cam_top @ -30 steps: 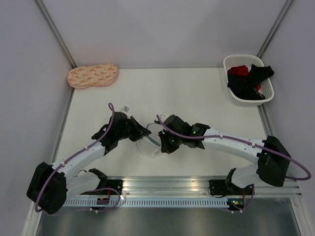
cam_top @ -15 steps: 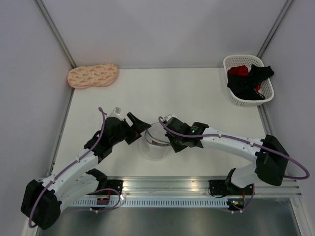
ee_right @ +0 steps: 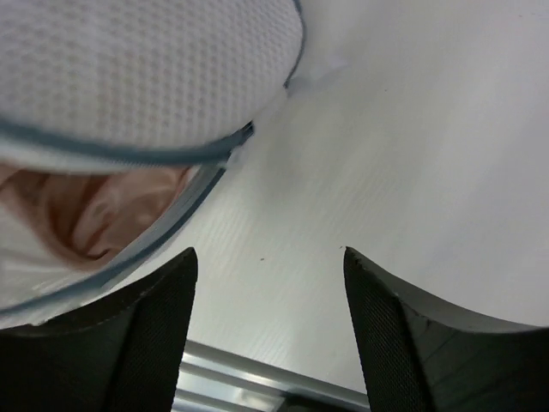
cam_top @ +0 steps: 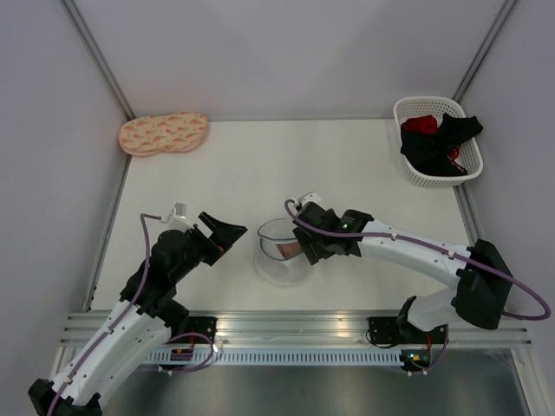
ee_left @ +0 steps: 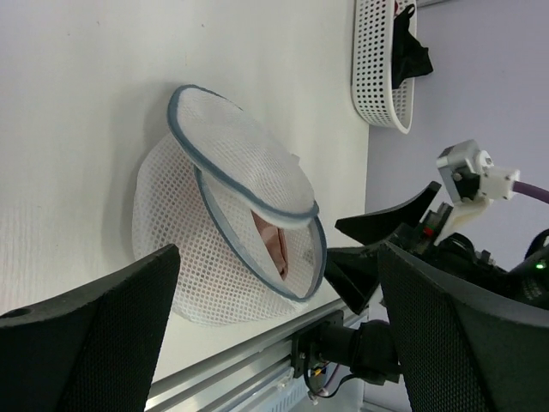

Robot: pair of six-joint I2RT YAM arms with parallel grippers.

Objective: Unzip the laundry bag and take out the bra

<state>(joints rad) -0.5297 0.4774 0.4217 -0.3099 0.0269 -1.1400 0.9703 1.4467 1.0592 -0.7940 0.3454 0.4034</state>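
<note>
White counter (cam_top: 347,165) seen from above, with the laundry bag (cam_top: 276,258) lying at lower centre between the two arms, its zipper rim parted and its mesh lid lifted so that the pink-beige bra (ee_left: 273,245) shows inside. Left fingers (ee_left: 94,335), spread wide and empty, stand to the bag's left, near it but apart. Right fingers (ee_right: 129,343), likewise spread with nothing between them, sit just beside the bag's right rim; in the right wrist view the bag's mouth lies at upper left, outside their gap.
</note>
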